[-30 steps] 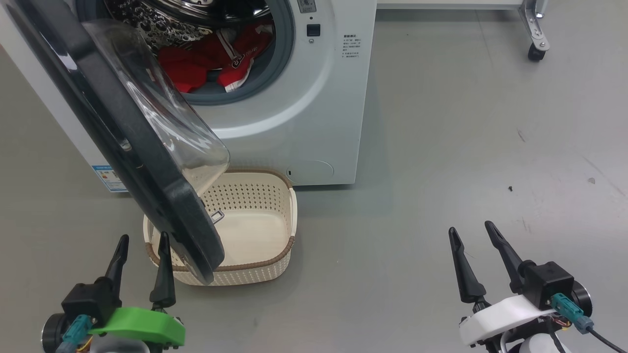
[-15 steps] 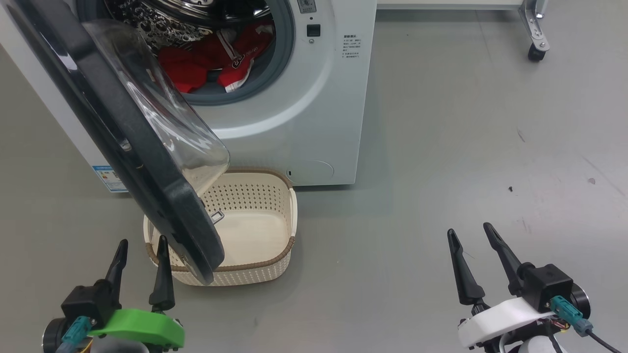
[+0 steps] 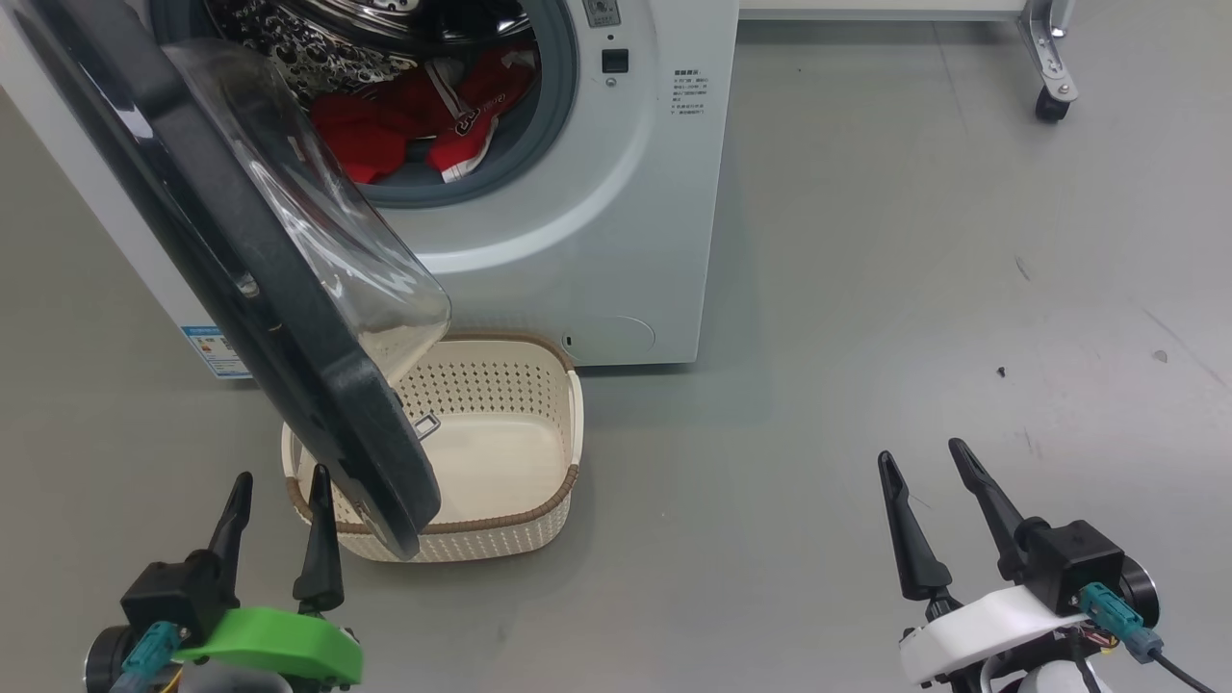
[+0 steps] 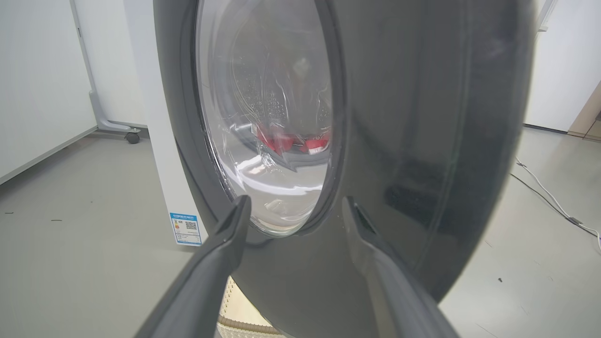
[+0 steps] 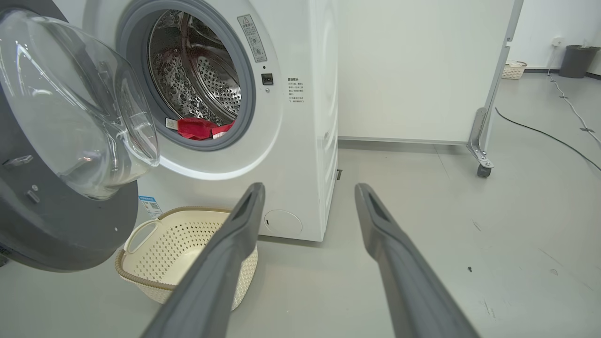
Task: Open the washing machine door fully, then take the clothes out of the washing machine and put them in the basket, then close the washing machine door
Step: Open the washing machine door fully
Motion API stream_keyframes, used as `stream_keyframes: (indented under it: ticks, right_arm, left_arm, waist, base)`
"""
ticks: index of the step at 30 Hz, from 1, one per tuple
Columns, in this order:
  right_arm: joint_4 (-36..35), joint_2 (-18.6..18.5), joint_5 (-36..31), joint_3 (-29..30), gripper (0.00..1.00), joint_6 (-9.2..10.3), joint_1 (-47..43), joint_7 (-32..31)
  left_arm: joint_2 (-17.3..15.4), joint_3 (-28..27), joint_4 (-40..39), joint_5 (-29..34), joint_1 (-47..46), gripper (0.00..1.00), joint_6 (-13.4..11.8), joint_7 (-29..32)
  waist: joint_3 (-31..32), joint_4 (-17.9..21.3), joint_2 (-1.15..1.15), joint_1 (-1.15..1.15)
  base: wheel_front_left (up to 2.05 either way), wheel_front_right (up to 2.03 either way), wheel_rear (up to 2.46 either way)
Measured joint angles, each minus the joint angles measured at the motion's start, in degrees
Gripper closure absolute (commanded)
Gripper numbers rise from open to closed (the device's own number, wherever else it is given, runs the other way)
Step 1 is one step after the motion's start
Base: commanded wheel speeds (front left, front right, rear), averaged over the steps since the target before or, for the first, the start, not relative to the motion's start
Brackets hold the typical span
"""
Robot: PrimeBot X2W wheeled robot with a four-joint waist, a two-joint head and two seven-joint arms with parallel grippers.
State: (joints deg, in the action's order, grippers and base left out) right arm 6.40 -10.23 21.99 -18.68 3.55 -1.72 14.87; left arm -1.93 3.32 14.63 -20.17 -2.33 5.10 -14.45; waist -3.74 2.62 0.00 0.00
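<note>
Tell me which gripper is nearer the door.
Left. The left gripper sits by the lower edge of the door; the right gripper is well off to its right.

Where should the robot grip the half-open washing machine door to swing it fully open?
Probably by the black rim at its free edge, nearest the left gripper, approached from the robot's side, though the washing machine door now turns its broad face to that gripper, too wide to straddle.

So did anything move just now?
Hardly. The left gripper dipped a tiny bit, and the right gripper barely did. Nothing grabbed or dropped; both are open. The washing machine door, the clothes and the basket stayed put.
</note>
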Motion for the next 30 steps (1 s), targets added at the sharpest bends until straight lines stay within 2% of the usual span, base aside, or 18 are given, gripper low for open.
stream_keyframes:
  ticks: [30]
  right_arm:
    - [1.14, 1.82, -1.49, 2.5, 0.0, -2.49, -0.88, 0.0]
  left_arm:
    - [0.0, 0.15, 0.81, -0.43, 0.0, 0.0, 0.33, 0.0]
  waist:
    - [0.12, -0.11, 0.0, 0.0]
  base:
    - [0.0, 0.0, 0.0]
